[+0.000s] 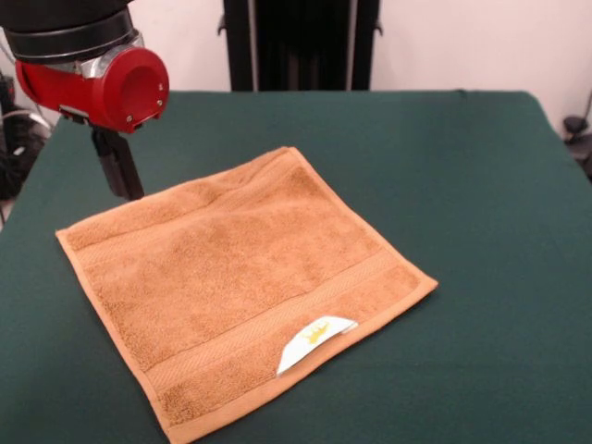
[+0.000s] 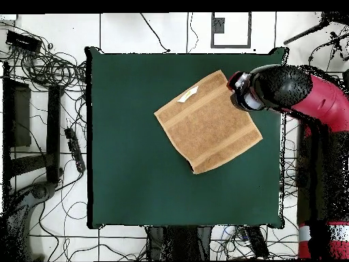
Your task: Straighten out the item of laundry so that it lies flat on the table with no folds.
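I have two cameras. One sits low across the table [image 1: 481, 166], close up, looking along it at the arm [image 1: 102, 74]. The other hangs high above and looks straight down at the whole table [image 2: 136, 177] and floor. Both show the towel [image 1: 240, 277] [image 2: 208, 123].

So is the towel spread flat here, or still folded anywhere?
Spread flat: the towel shows all four corners and both border bands, no fold visible. Only its label is flipped out.
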Motion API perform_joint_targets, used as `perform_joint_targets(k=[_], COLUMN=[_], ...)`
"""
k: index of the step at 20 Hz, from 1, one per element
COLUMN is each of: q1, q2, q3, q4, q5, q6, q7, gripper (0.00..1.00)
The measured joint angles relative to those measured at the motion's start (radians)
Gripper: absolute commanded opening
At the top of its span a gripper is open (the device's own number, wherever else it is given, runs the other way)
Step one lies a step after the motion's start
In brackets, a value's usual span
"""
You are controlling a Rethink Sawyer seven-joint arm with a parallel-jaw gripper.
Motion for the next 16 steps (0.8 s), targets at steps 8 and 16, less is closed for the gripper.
perform_joint_targets(k=[8, 16], q1=[-0.029, -0.043], q2=[0.02, 0.074], q3=[0.042, 0.057], q4=[0.02, 0.023], q5=[-0.002, -0.033], q6=[-0.099, -0.211], q7=[0.0, 0.0], gripper=[0.0, 0.0])
